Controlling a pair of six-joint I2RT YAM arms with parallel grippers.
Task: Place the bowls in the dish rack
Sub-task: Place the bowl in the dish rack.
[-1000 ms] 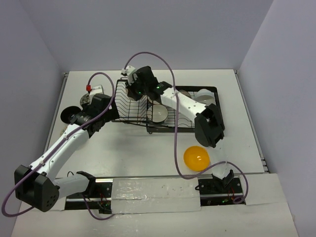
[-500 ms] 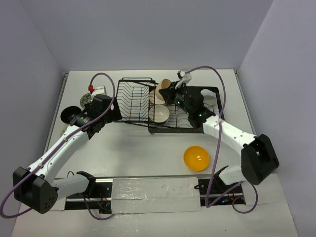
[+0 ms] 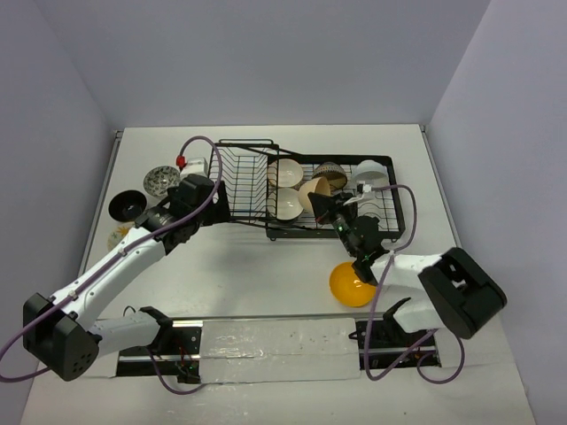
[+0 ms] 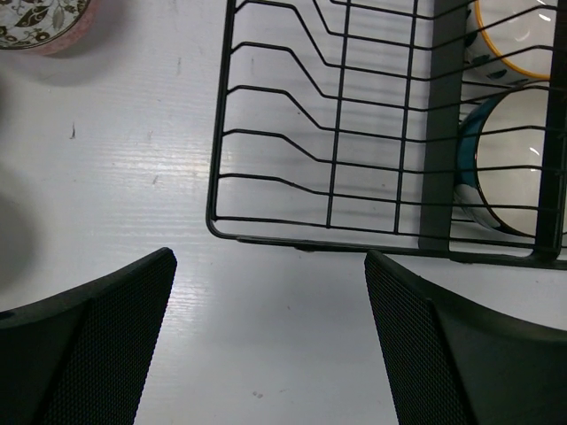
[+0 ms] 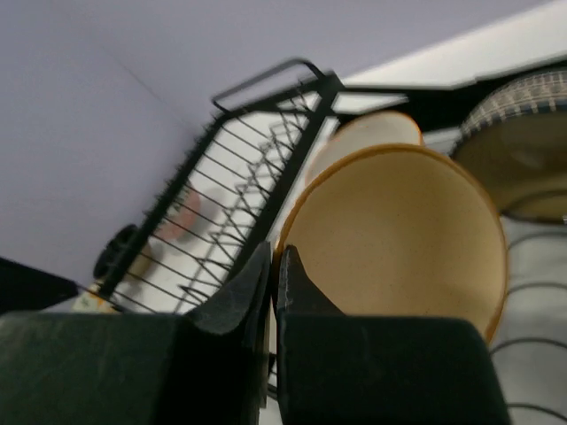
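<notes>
My right gripper (image 5: 273,258) pinches a tan bowl (image 5: 399,230) over the rack (image 3: 239,177), where some bowls (image 3: 285,202) already sit. My left gripper (image 4: 268,266) is wide and empty. The orange bowl (image 3: 353,283) and a black bowl (image 3: 128,205) wait on the bench (image 3: 266,266).

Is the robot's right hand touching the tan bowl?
Touching. The right wrist view shows the right gripper shut on the tan bowl, with the bowl's rim running down between its two fingers.

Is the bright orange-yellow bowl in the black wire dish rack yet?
No, the bright orange-yellow bowl sits on the white table, outside the black wire dish rack.
</notes>
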